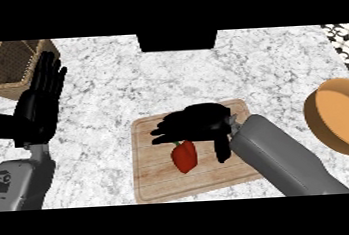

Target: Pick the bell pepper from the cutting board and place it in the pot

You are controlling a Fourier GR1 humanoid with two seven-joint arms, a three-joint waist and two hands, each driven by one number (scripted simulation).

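Glossy red bell pepper (184,156) on grained wooden cutting board (155,183), right hand (196,121) loosely spread above.

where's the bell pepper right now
In the head view the red bell pepper lies near the middle of the wooden cutting board, just under the right hand, well left of the orange pot.

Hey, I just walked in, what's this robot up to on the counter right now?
The right robot hand is over the wooden cutting board, fingers spread above the top of a red bell pepper that lies on the board. The fingers do not appear closed round the pepper, so it looks not yet picked up. The pot, orange-brown, sits at the right edge of the view, apart from the board. The left robot hand rests open with fingers up at the left, near a wicker basket.
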